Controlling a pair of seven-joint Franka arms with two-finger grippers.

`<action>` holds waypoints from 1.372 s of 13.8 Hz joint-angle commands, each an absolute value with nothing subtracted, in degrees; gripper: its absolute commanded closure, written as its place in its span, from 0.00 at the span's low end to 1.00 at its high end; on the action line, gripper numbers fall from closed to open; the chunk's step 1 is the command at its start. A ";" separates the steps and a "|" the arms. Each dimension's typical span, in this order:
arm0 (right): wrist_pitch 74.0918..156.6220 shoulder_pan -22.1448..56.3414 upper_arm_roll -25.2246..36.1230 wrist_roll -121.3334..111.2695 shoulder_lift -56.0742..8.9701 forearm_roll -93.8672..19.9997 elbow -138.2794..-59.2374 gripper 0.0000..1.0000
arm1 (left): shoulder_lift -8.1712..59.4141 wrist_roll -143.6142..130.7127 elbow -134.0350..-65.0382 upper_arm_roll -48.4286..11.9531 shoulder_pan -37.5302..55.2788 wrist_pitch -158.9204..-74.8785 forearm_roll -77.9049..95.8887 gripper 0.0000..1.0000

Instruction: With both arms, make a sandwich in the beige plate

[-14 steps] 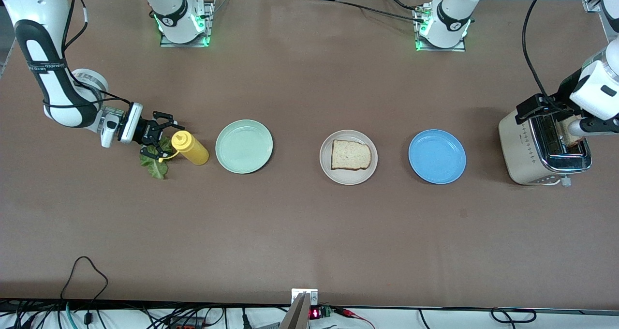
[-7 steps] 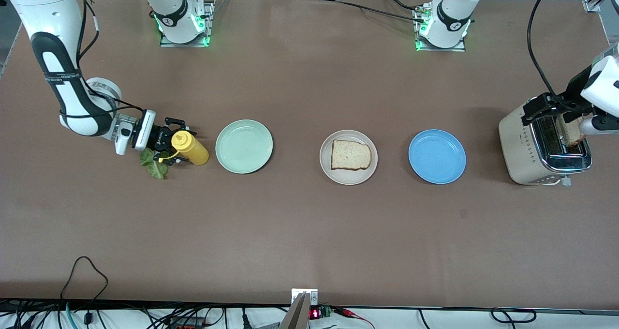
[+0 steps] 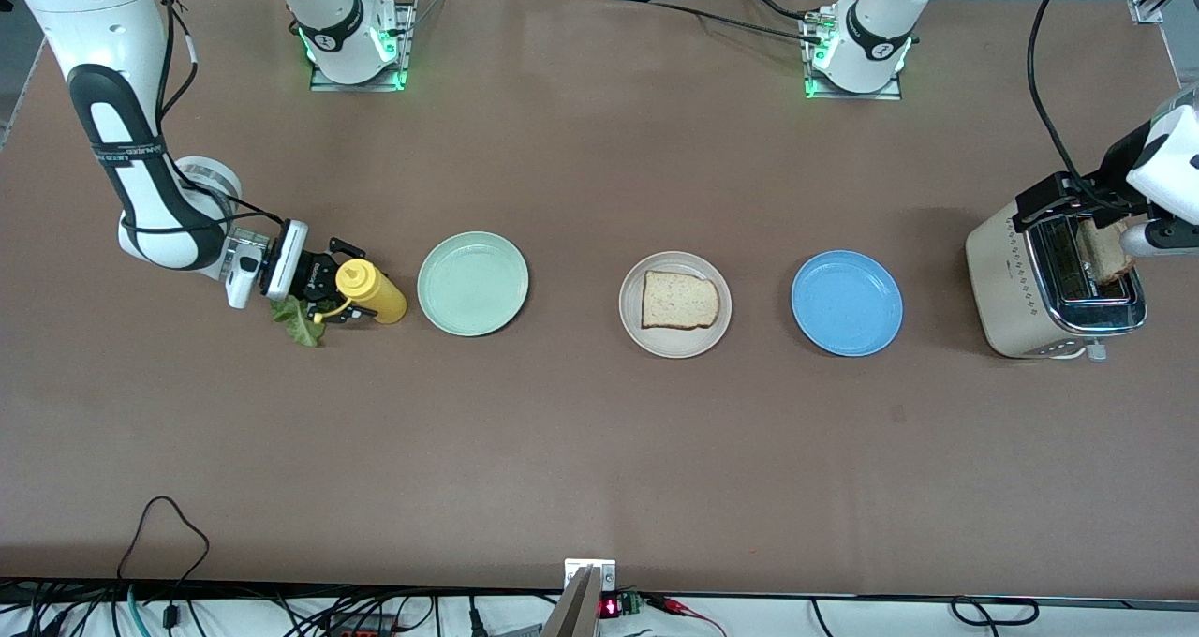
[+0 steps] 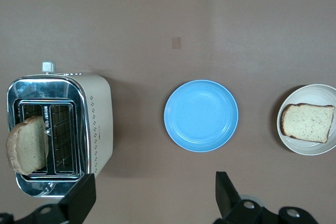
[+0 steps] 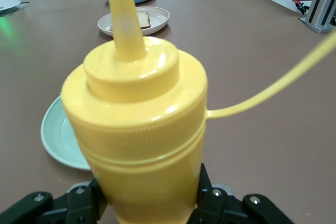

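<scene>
A beige plate (image 3: 674, 348) sits mid-table with one bread slice (image 3: 680, 300) on it; both show in the left wrist view, plate (image 4: 310, 148) and slice (image 4: 308, 123). A second slice (image 3: 1105, 255) stands in the toaster (image 3: 1021, 300) slot (image 4: 27, 145). A green lettuce leaf (image 3: 298, 320) lies on the table under my right gripper. My right gripper (image 3: 351, 279) is closing on a yellow squeeze bottle (image 3: 373, 290), which fills the right wrist view (image 5: 142, 129). My left gripper (image 3: 1068, 201) hangs open and empty over the toaster (image 4: 153, 198).
A mint-green plate (image 3: 473, 284) lies beside the bottle toward the table's middle. A blue plate (image 3: 847, 303) lies between the beige plate and the toaster. Cables run along the table edge nearest the front camera.
My right gripper has moved up to the yellow bottle and its fingers now close on it. My left gripper has drifted slightly over the toaster.
</scene>
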State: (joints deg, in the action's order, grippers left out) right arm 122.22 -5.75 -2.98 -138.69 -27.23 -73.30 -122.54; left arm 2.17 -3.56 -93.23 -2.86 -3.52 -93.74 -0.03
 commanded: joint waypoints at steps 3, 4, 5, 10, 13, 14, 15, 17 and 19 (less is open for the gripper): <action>122.96 -2.46 -2.81 -123.96 -25.49 -66.20 -115.41 1.00 | 2.64 -2.29 -92.11 -2.90 -3.96 -93.34 -0.97 0.00; 122.96 -1.94 -2.81 -120.10 -24.36 -63.48 -114.36 1.00 | 2.64 -2.29 -92.11 -2.90 -3.96 -93.34 -0.97 0.00; 122.96 -0.98 -2.81 -115.10 -22.78 -60.41 -113.82 1.00 | 2.64 -2.29 -92.11 -2.90 -3.96 -93.34 -0.97 0.00; 128.92 10.79 -2.72 -83.20 -14.07 -42.57 -112.94 1.00 | 2.72 -2.29 -92.11 -2.64 -3.96 -93.25 -0.97 0.00; 134.20 18.61 -2.64 -65.46 -12.83 -32.47 -112.85 1.00 | 2.72 -2.29 -92.11 -2.64 -3.96 -93.25 -0.97 0.00; 134.90 20.89 -2.64 -59.21 -12.83 -28.34 -111.89 1.00 | 2.72 -2.29 -92.11 -2.64 -3.96 -93.25 -0.97 0.00; 134.91 23.09 -2.72 -51.76 -12.92 -22.91 -110.75 1.00 | 2.72 -2.29 -92.20 -2.64 -4.04 -93.16 -0.88 0.00; 134.39 26.35 -2.90 -37.17 -13.36 -11.84 -108.82 1.00 | 2.81 -2.29 -92.20 -2.64 -5.52 -93.08 -0.88 0.00; 132.38 30.48 -2.81 -25.10 -13.62 -3.64 -107.93 1.00 | 2.90 -2.29 -92.72 -2.64 -6.32 -92.99 -0.88 0.00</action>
